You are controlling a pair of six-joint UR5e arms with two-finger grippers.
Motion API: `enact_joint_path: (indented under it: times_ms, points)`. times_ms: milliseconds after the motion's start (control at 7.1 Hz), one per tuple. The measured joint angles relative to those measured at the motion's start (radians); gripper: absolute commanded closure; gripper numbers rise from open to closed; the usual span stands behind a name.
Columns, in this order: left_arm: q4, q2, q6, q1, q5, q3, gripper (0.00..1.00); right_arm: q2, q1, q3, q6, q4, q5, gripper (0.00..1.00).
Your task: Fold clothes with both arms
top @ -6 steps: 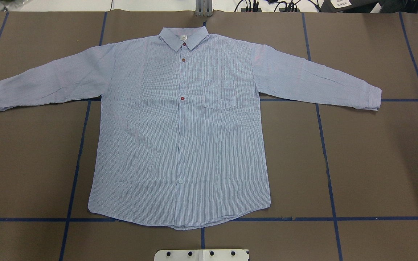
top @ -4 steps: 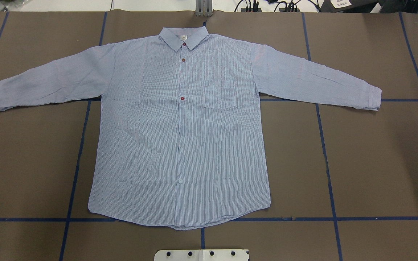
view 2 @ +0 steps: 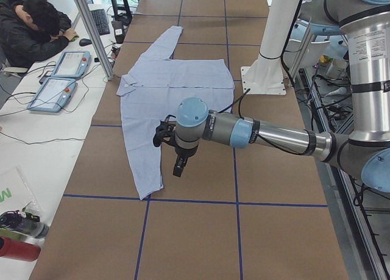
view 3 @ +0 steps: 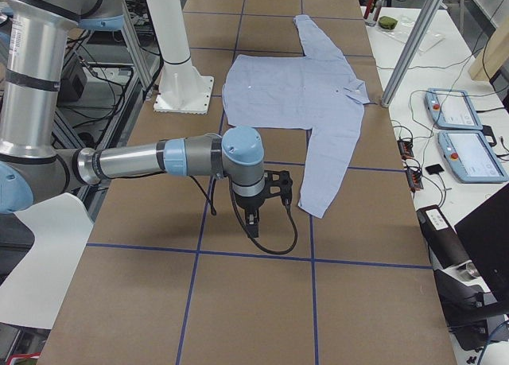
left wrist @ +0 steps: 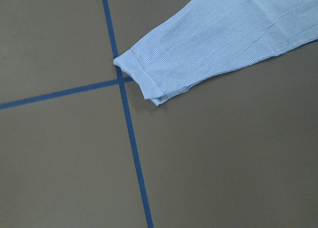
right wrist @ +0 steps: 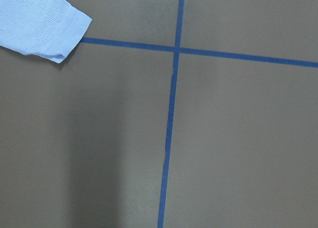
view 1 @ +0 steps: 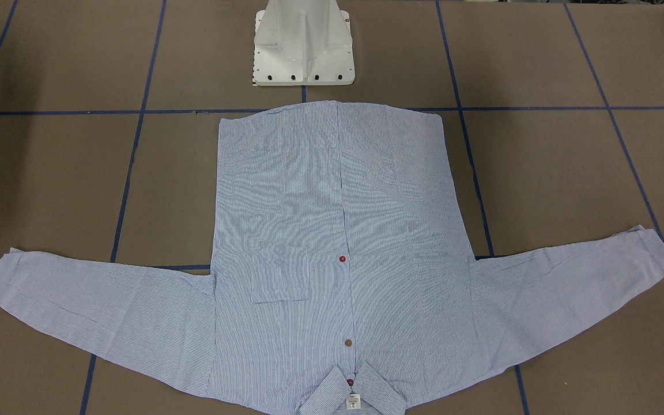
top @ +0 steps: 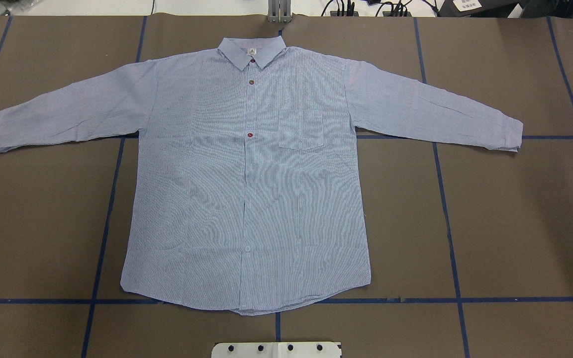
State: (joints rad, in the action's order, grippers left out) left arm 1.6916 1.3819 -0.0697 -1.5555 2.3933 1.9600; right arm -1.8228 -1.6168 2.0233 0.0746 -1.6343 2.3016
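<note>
Grey arms [view 2: 274, 136] [view 3: 127, 162] in side views only

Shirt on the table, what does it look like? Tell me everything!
The shirt is light blue with fine white stripes, thin cloth. It lies flat, front up, buttoned, both long sleeves spread wide. It has a collar with a white tag, a chest pocket, red and brown buttons. Only the table touches it.

Nothing can be read. The white tag [view 1: 353, 402] on the shirt [view 1: 332, 230] collar has marks too small to read.
</note>
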Motion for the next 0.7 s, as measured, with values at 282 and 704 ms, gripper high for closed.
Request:
enact_joint_path:
  times_ms: [282,704]
  points:
    - [0.252,0.071,0.009,-0.001,0.001,-0.063,0.0,0.01,0.0,-0.039,-0.01,0.253,-0.003,0.0]
    - [0.489,0.138,0.022,-0.002,0.006,-0.194,0.0,0.072,0.007,-0.282,-0.034,0.562,0.005,0.0]
